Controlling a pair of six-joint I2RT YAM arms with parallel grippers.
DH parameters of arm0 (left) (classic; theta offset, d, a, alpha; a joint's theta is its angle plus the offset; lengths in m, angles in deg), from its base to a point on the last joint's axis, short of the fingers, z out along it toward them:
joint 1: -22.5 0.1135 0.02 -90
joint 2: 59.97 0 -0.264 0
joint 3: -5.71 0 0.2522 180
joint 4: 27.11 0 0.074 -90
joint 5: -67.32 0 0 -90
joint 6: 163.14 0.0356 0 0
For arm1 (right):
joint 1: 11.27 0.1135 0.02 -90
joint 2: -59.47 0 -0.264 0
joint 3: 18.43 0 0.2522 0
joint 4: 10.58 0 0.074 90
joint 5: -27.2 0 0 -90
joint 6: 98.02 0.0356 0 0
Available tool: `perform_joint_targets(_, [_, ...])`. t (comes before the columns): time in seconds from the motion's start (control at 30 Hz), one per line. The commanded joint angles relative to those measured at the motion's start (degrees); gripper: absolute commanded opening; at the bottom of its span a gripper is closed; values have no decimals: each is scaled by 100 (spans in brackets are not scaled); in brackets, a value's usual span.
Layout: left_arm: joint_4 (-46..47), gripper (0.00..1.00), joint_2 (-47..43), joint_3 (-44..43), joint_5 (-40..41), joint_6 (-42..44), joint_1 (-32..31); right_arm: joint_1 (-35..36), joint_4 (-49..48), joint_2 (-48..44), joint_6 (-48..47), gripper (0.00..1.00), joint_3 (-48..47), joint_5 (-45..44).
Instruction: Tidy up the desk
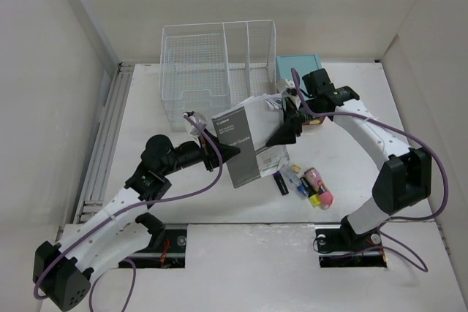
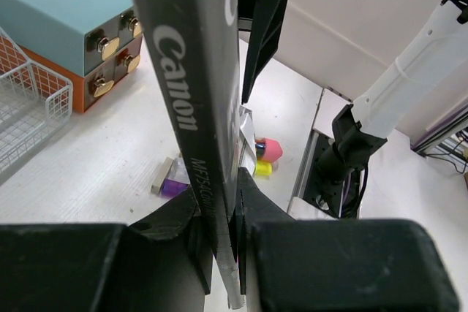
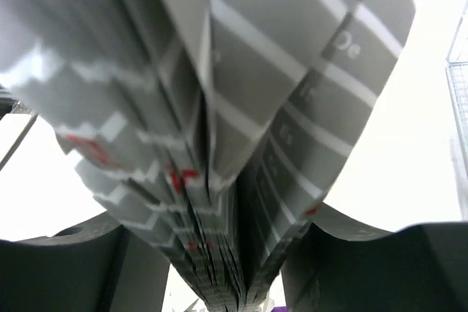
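A grey Canon booklet (image 1: 245, 147) hangs above the white tabletop (image 1: 153, 107), caught between both arms near the middle. The left end effector (image 1: 219, 153) is clamped tight on its lower left edge; from the left wrist the spine (image 2: 194, 107) rises straight out of the closed fingers, its lettering cut off where they cover it. The right end effector (image 1: 285, 133) is at the far corner, and from its wrist the fanned pages (image 3: 234, 107) sit between the fingers (image 3: 365, 268), which are still closing on them. The print there is blurred, but 'Fr' and 'De' can be read.

Behind the booklet stands a wire-mesh organizer (image 1: 212, 63), its front lower part screened by the cover. The teal drawer box (image 1: 298, 63) is half hidden behind the right arm. A few small things lie just right of the booklet: a pink-capped piece (image 1: 318, 180), something yellow (image 1: 316, 199), and a dark stick (image 1: 280, 183). What they are, I cannot make out. A ribbed rail (image 1: 102, 144) runs along the tabletop's left edge.
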Motion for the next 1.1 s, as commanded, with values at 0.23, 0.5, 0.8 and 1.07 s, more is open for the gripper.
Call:
perform_joint_targets(0.23, [1526, 0, -70, 160, 82, -262, 13, 14, 385, -243, -531, 48, -438, 988])
perform_joint_targets(0.5, [1762, 0, 53, 345, 82, -385, 13, 14, 657, -191, -680, 47, -561, 988])
perform_joint_targets(0.8, [1562, 0, 360, 38, -94, -254, 13, 67, 763, -85, -733, 51, -623, 988])
perform_joint_targets(1.07, [1096, 0, 414, -218, -155, -25, 13, 120, 763, -85, -733, 16, -570, 988])
